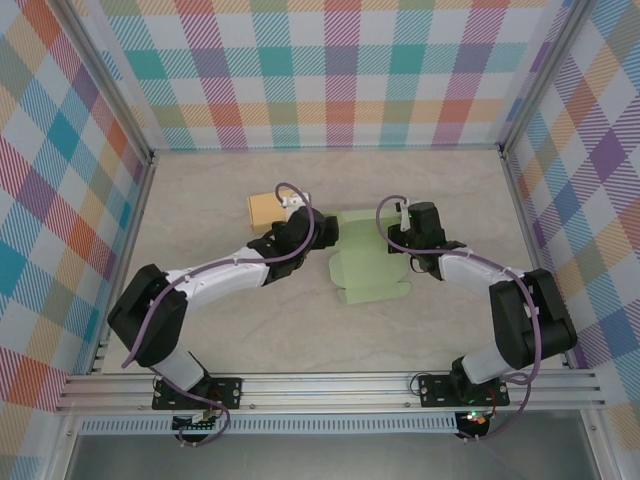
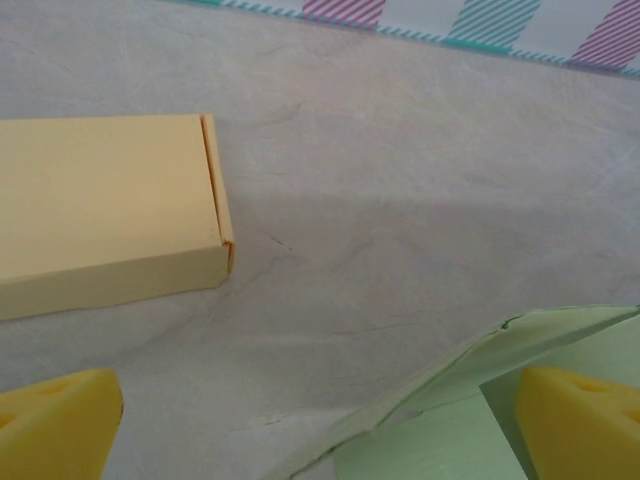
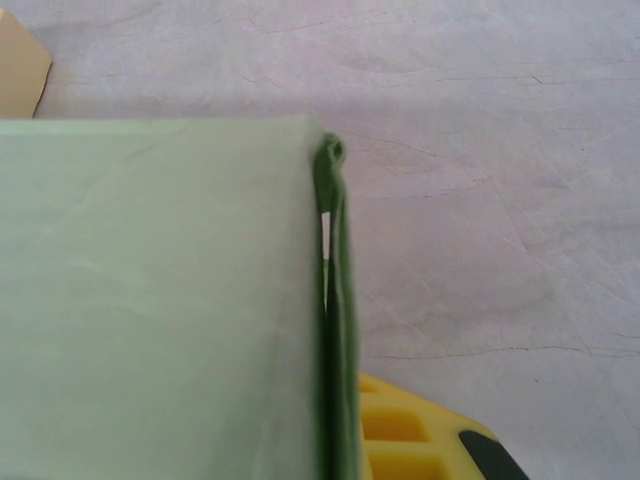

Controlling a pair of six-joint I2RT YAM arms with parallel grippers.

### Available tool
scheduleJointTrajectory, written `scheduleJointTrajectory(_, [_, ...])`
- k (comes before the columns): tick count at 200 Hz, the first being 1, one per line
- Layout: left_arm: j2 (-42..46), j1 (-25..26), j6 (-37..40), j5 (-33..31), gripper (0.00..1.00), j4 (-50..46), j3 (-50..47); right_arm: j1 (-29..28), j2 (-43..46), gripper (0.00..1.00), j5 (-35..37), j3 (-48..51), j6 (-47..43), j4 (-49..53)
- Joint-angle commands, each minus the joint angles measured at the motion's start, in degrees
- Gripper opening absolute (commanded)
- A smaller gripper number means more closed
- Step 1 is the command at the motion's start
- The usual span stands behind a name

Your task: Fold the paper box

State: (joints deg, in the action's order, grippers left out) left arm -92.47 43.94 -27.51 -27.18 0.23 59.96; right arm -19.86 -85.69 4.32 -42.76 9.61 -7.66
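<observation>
Two boxes lie on the table (image 1: 220,330): one green box (image 1: 372,262), partly flat, at the centre, long axis near to far, and one yellow box (image 1: 268,208) at its far left. The left gripper (image 1: 300,228) has spread fingers; the right gripper (image 1: 405,240) pinches the green box's right edge.

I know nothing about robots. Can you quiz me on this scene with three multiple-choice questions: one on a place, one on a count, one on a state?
1. Where does the yellow box lie from the green paper box? A on top; B to its left, apart; C to its right.
2. How many paper boxes are on the table? A one; B two; C four.
3. The left gripper is: A wide open; B shut on the yellow box; C shut on nothing.
Answers: B, a gap separates them; B, one yellow, one green; A, its fingers stand far apart.
</observation>
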Motion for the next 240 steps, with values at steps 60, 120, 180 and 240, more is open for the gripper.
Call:
scheduleJointTrajectory(60, [-9.05,2.71,-2.28,2.85,1.00,6.30,6.93,-0.27,0.00,0.00,-1.47,2.59,-0.57,-5.18])
scheduleJointTrajectory(120, [-6.08,3.21,-8.91,-1.20,1.00,7.21,2.67,-0.25,-0.18,0.00,-0.14,2.64,-0.03,-5.35])
scheduleJointTrajectory(180, [4.97,3.94,-14.84,2.29,0.95,3.07,-11.93,-0.27,0.39,0.00,1.02,3.23,0.42,-5.78])
scheduleJointTrajectory(240, [3.93,4.85,-17.66,11.08,0.67,11.35,-14.60,-0.27,0.43,0.00,0.71,3.30,0.26,-5.96])
